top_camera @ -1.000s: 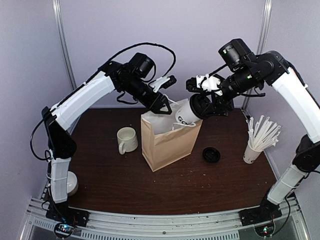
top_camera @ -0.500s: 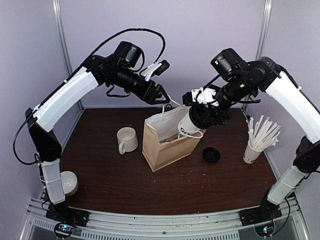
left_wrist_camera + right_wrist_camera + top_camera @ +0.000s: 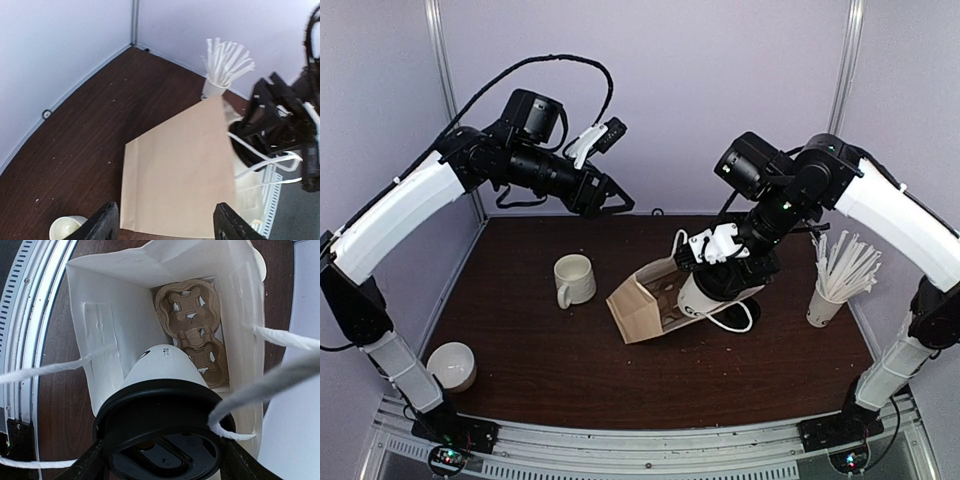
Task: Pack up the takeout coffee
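The takeout coffee, a white paper cup with dark letters and a black lid, is held in my right gripper, which is shut on it at the lid. The cup's base points into the mouth of a brown paper bag that leans tipped over on the table. In the right wrist view the bag's white inside shows a cardboard cup carrier at its bottom. My left gripper is open and empty, raised above and left of the bag.
A cream mug stands left of the bag. A white cup of straws stands at the right. A small white bowl sits at the near left. The bag's white string handles hang loose by the cup.
My left gripper has let go of the bag's top and pulled up and to the left. The bag has tipped over from upright. My right gripper has lowered the cup into the bag's mouth.
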Motion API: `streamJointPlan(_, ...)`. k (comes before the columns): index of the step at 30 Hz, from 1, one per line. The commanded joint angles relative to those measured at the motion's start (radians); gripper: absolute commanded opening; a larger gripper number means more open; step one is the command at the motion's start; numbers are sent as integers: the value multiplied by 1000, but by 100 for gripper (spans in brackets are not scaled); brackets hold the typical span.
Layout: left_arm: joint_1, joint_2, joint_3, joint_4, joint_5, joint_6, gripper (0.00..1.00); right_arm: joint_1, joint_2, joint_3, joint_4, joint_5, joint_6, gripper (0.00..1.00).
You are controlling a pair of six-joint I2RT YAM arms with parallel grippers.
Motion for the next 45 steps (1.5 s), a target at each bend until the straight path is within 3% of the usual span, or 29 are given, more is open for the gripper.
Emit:
streamJointPlan(1,64,33,-118,169,-111,-11,69,27,-11,-33,34,63,-7,68)
streamJointPlan(4,80,102,-177,262,-216,-18,68,28,9,-47,132,143,21,68)
streamJointPlan(8,92,223,-99,264,-186,-22,68,28,22,-61,216,215,45,67)
streamJointPlan(14,99,360,-4,244,-108,-48,67,31,8,-56,178,211,45,68)
streamJointPlan(22,99,372,-64,323,-16,-83,66,31,-63,-196,148,174,46,67)
streamJointPlan(29,100,421,-43,314,43,-79,66,92,-75,-194,115,208,25,67)
streamJointPlan(45,102,400,-106,372,167,-143,65,150,-154,-438,344,395,-43,66)
